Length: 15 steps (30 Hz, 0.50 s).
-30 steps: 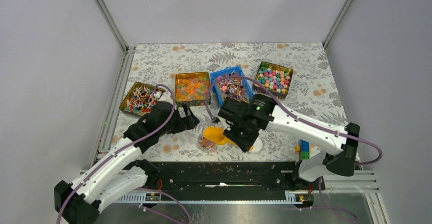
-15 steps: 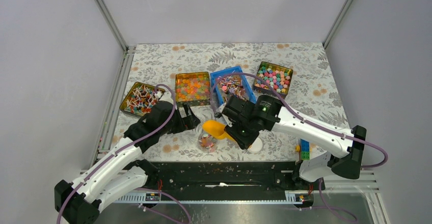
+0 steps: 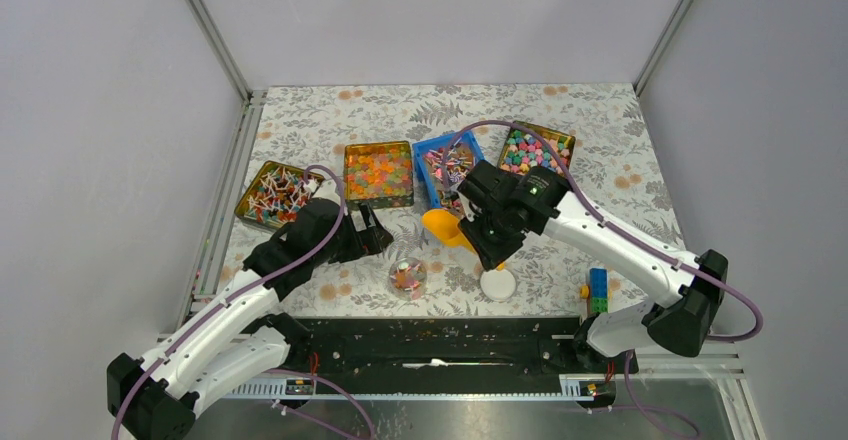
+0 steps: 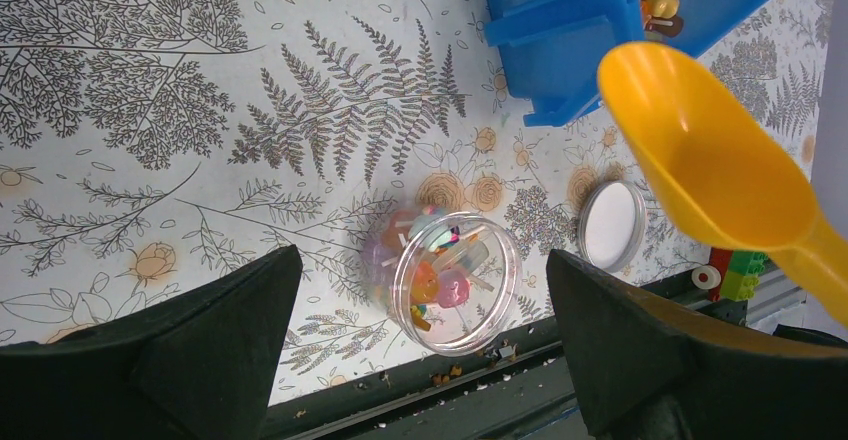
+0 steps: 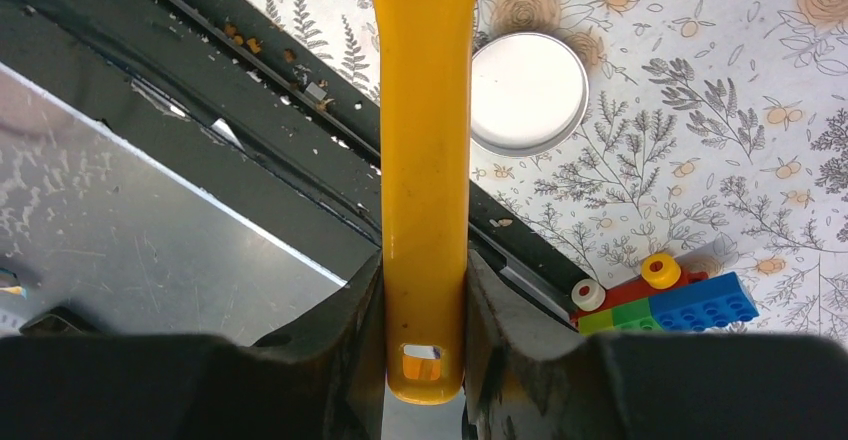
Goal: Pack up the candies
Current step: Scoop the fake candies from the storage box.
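Top external view: the twist-wrapped candies (image 3: 452, 163) in pink, purple and white wrappers lie mostly in the blue plastic tray (image 3: 432, 147) at the middle of the table's far side. A small share sits in the clear round plastic jar (image 3: 407, 277), which stands at 7 o'clock from that tray, near the front edge. The jar's white round lid (image 3: 497, 284) lies flat at 3 o'clock from it, apart from it.

The right gripper (image 5: 425, 290) is clenched on the handle of the yellow plastic scoop (image 3: 443, 228), held between jar and tray. The left wrist view shows the scoop's bowl empty. The left gripper (image 4: 420, 360) is released, jaws spread wide, hovering at about 10 o'clock from the jar with nothing in it.

By my reading, packing is at an early stage: the jar holds only a shallow layer, so more scoops and the lid remain.

Candies in jar and tray lie jumbled, with no shared direction. The scoop's long axis runs bowl at 10 o'clock, handle at 4 o'clock.
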Tool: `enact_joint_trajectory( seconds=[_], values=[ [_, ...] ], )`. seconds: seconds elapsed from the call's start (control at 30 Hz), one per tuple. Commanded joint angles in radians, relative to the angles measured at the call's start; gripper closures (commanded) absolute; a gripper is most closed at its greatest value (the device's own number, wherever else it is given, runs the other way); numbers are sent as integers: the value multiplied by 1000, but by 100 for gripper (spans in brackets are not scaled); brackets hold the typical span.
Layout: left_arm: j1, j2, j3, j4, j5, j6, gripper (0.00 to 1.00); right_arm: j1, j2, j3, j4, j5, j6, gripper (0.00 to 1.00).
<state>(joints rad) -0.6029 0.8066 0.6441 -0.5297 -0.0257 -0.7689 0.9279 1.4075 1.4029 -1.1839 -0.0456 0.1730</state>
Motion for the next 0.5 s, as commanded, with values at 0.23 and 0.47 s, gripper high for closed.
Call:
enact_joint_trajectory(
  seconds=[0.23,0.47],
  values=[
    [-1,-6,61,-13,-17,19,3,-155,-57,-17,27,26,-23,100],
    [-1,-14,143,-62,-67,66,3,-261,-26,-47,30,16,-48,100]
  ],
)
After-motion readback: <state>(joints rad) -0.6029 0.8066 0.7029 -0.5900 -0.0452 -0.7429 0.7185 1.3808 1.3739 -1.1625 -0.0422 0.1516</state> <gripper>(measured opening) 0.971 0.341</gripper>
